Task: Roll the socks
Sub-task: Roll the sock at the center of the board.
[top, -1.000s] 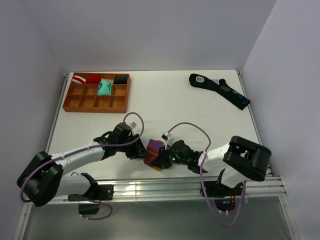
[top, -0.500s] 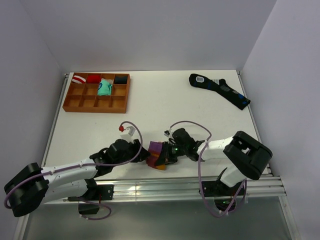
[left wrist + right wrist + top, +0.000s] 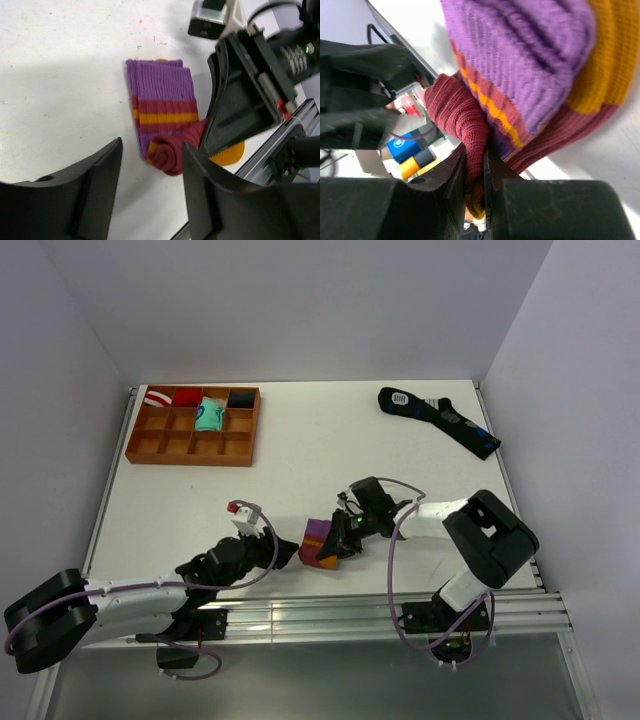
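Where the socks [image 3: 162,100] lie part-rolled near the front edge of the table [image 3: 330,450], we find the right gripper [image 3: 484,162] pinched on their maroon roll; the left gripper [image 3: 283,549] stands just beside, jaws apart, holding nothing.

Orange end of socks [image 3: 162,107] partly hidden behind right hand [image 3: 205,140]; right wrist view crops socks at top edge.
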Controlling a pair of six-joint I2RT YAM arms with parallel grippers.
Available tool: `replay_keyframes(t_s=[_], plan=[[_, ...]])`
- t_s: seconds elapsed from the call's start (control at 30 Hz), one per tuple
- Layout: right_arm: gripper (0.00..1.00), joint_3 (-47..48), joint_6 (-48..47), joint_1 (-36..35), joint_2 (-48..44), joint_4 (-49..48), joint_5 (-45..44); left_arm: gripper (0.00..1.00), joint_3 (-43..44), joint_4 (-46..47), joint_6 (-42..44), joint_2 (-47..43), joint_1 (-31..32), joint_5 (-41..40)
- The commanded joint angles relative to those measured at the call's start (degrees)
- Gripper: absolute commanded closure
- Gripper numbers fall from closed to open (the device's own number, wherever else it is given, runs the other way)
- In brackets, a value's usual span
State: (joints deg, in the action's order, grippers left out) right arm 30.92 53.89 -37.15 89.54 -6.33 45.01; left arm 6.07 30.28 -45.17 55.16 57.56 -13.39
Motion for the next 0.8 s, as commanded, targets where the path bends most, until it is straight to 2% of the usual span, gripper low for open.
replay_keyframes(t_s=[0.0, 0.33, 0.5, 0.77], plan=[[1.0, 3.97, -1.85, 1.9, 1.69, 7.71, 3.67, 0.42, -1.76, 10.48, 3.68, 1.53, 1.15, -1.2], [1.0, 4.51, -3.71, 5.15, 5.91, 10.11, 6.22, 0.38, -2.46, 16.64, 4.65, 6.54, 2.56, -0.68], [1.0, 3.63, -3.18, 5.59, 6.79, 8.44, 6.58, 0.39, -1.32, 21.22, 5.44, 13.04, 3.08, 0.38], [1.0, 3.62, -3.35, 6.12, 7.32, 8.61, 6.93, 0.38, -0.18, 23.5, 7.9, 14.8, 4.67, 0.81]])
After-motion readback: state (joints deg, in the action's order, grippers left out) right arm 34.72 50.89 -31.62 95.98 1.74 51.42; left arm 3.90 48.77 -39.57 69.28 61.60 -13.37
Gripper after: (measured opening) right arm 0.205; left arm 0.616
